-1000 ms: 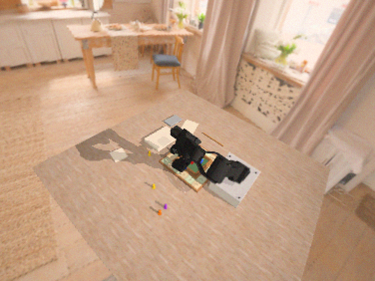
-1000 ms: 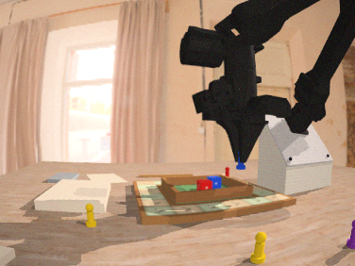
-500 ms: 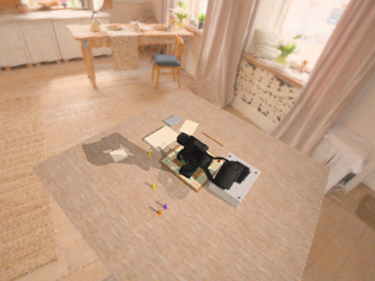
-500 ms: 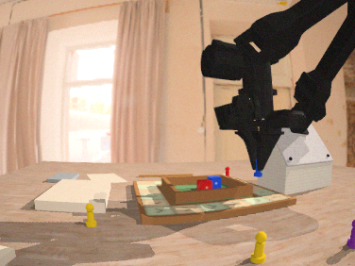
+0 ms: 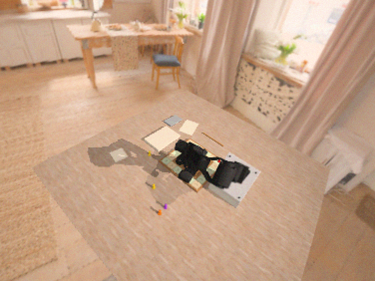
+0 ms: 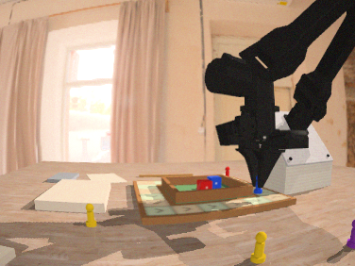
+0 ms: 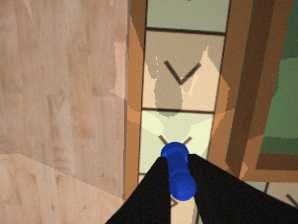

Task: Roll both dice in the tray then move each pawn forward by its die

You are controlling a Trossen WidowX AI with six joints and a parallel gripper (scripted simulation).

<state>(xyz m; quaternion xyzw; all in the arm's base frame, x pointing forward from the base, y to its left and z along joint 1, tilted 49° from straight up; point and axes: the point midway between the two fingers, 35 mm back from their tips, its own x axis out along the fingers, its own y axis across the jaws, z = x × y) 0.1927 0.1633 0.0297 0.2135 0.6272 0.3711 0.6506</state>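
Observation:
My gripper (image 6: pixel 259 183) (image 7: pixel 176 163) points down and is shut on the blue pawn (image 6: pixel 258 191) (image 7: pixel 182 186). The pawn is upright, over a pale green arrow square of the board (image 6: pixel 217 216) (image 7: pixel 132 100), beside the tray (image 6: pixel 198 194) (image 7: pixel 250 100). Its foot is at or just above the board; I cannot tell whether it touches. The red die (image 6: pixel 204 185) and the blue die (image 6: pixel 214 182) lie in the tray; their top faces are not readable. The red pawn (image 6: pixel 228 172) stands behind the tray. In the top view the arm hides much of the board.
Yellow pawns (image 5: pixel 149 153) (image 5: pixel 154 186), a purple pawn (image 5: pixel 166 206) and an orange pawn (image 5: pixel 160 212) stand off the board. A cream box (image 5: pixel 162 138) (image 6: pixel 73 195), a blue-grey card (image 5: pixel 173 121), a cream sheet (image 5: pixel 188 127) and a thin stick (image 5: pixel 212 140) lie around it. The grey arm base (image 6: pixel 307 176) stands beside it.

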